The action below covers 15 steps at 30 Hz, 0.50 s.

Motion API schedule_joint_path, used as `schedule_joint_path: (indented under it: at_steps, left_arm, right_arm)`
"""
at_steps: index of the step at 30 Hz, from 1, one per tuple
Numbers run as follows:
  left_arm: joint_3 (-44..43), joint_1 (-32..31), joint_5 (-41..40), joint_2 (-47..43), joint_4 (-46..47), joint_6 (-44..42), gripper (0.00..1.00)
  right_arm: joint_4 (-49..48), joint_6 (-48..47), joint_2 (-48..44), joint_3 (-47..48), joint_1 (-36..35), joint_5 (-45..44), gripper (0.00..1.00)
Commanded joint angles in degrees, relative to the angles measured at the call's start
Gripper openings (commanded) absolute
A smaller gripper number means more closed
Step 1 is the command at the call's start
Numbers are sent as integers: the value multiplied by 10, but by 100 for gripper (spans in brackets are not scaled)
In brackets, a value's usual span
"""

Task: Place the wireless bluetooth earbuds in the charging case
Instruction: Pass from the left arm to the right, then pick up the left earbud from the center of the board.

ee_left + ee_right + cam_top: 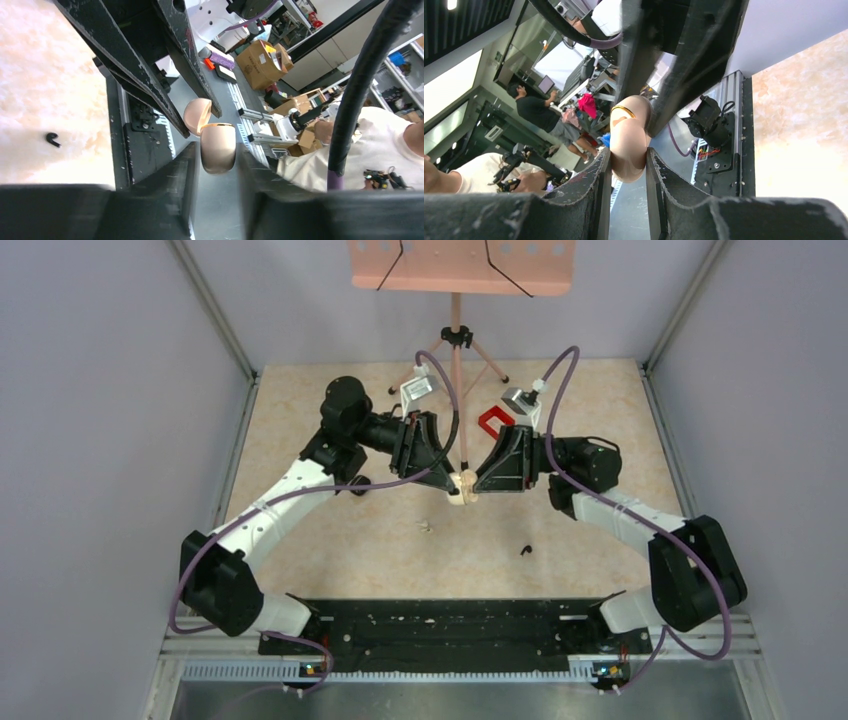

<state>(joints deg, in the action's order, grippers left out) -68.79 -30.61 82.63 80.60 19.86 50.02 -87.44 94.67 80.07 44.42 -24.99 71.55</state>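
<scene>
Left pincer and right pincer hold charging case.

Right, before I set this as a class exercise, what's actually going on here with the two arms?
Both arms meet above the middle of the table. The left gripper and the right gripper each pinch the charging case, a pinkish-beige one with its lid open, and hold it up off the surface. One black earbud lies on the table nearer the arm bases, with neither gripper on it. Whether anything already sits inside the case cannot be seen.
</scene>
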Motion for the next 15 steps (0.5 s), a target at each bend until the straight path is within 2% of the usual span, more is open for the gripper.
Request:
schedule_joint_path:
  at_steps: [1,4,6,9,12,13,15]
  left_arm:
    - [-16,8,-10,-12,15,-13,50]
    - [-16,23,-36,-10,-14,-22,81]
    - [-11,41,-61,-15,-39,-32,96]
    - [-13,58,-96,-29,-109,-79,99]
    - [-31,77,-134,-36,-222,-157,99]
    - [-37,84,-153,-37,-263,-183,99]
    - [-48,99,-217,-40,-353,-223,99]
  right_arm:
    - [-114,0,8,12,3,-8,0]
    - [-114,5,7,-4,16,-14,0]
    - [-114,6,4,-20,27,-18,0]
    - [-112,10,1,-48,46,-28,0]
    - [-88,0,3,-82,70,-43,0]
    - [-66,-14,3,-98,79,-50,0]
    - [39,-81,-7,-128,92,-71,0]
